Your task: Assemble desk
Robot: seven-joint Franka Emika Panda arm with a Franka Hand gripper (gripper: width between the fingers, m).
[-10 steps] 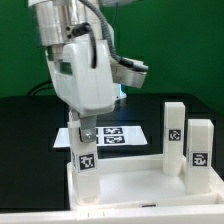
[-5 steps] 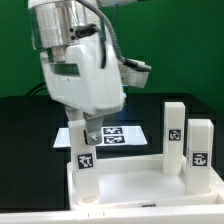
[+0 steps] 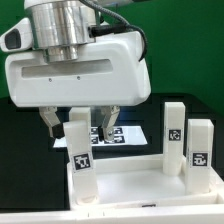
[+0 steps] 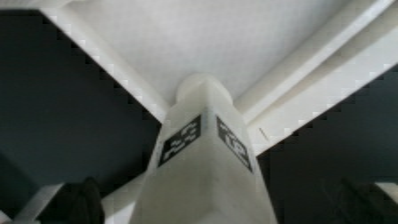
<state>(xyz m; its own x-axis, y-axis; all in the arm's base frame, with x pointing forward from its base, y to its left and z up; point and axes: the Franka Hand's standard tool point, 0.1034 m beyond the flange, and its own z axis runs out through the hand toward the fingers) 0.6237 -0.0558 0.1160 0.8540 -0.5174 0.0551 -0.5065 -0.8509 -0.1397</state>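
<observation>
The desk's white rimmed tabletop [image 3: 135, 186] lies flat at the front of the black table. One white tagged leg [image 3: 77, 150] leans a little in its corner on the exterior view's left. Two more tagged legs [image 3: 174, 129] [image 3: 199, 150] stand upright along the side on the exterior view's right. My gripper [image 3: 80, 122] hangs over the left leg's top, open, with a dark finger [image 3: 48, 122] on either side and a gap to the leg. In the wrist view the leg [image 4: 205, 150] rises between my gripper [image 4: 217, 206], whose fingers [image 4: 71, 202] stay off it.
The marker board [image 3: 127, 133] lies flat on the black table behind the tabletop, partly hidden by my gripper. A green wall closes the back. My arm's large white body fills the upper part of the exterior view.
My gripper has opened and let go of the left leg, which leans a little in its corner. The wrist has turned, so both fingers now show spread to either side.
</observation>
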